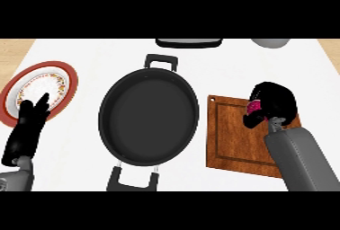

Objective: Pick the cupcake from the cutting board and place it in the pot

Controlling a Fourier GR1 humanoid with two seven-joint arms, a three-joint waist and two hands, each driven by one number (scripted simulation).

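A black pot (149,116) with two handles lies in the middle of the white counter. To its right is a brown wooden cutting board (235,139). Over the board's upper right part my right hand (274,102) is curled round the cupcake (253,107), of which only a bit of pink shows between the fingers. Whether the cupcake still touches the board is hidden by the hand. My left hand (28,123) rests at the left with straight fingers pointing up, overlapping the edge of a plate.
A red-rimmed patterned plate (56,76) lies at the far left. A dark tray-like object (189,42) and a grey bowl (271,42) sit at the counter's back edge. Wood flooring shows at both upper corners.
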